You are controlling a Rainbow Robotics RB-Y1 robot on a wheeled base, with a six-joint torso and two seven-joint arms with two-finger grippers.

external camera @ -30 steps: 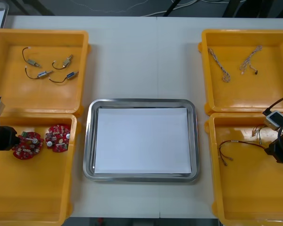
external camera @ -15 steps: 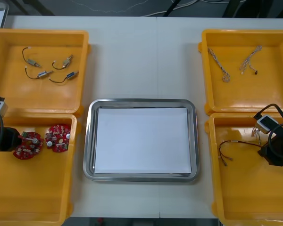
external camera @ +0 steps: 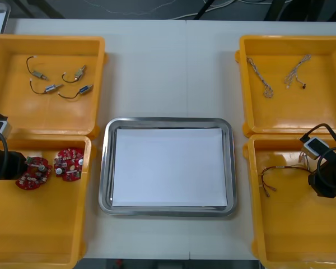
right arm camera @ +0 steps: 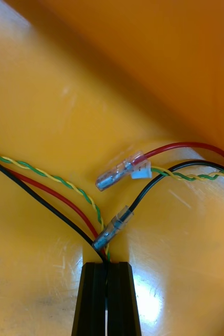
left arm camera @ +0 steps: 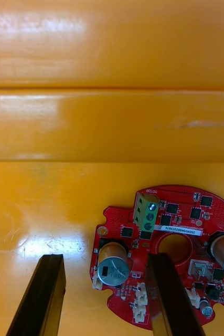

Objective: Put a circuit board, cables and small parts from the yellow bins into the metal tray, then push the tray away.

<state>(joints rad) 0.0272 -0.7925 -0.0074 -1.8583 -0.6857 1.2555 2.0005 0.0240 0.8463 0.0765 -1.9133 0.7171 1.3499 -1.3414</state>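
Two circuit boards (external camera: pixel 68 164) lie side by side in the near left yellow bin (external camera: pixel 39 235). My left gripper (left arm camera: pixel 109 294) sits low over the outer board (left arm camera: pixel 164 241), its fingers (left arm camera: pixel 51 294) spread wide, with the board's edge between them and one finger overlapping it. In the near right yellow bin (external camera: pixel 291 235), my right gripper (right arm camera: pixel 106 299) has its fingers pinched on a bundle of cables (right arm camera: pixel 114 227): black, red and twisted green-yellow. The metal tray (external camera: pixel 168 121), white inside, sits on the worktop (external camera: pixel 168 67) between the bins.
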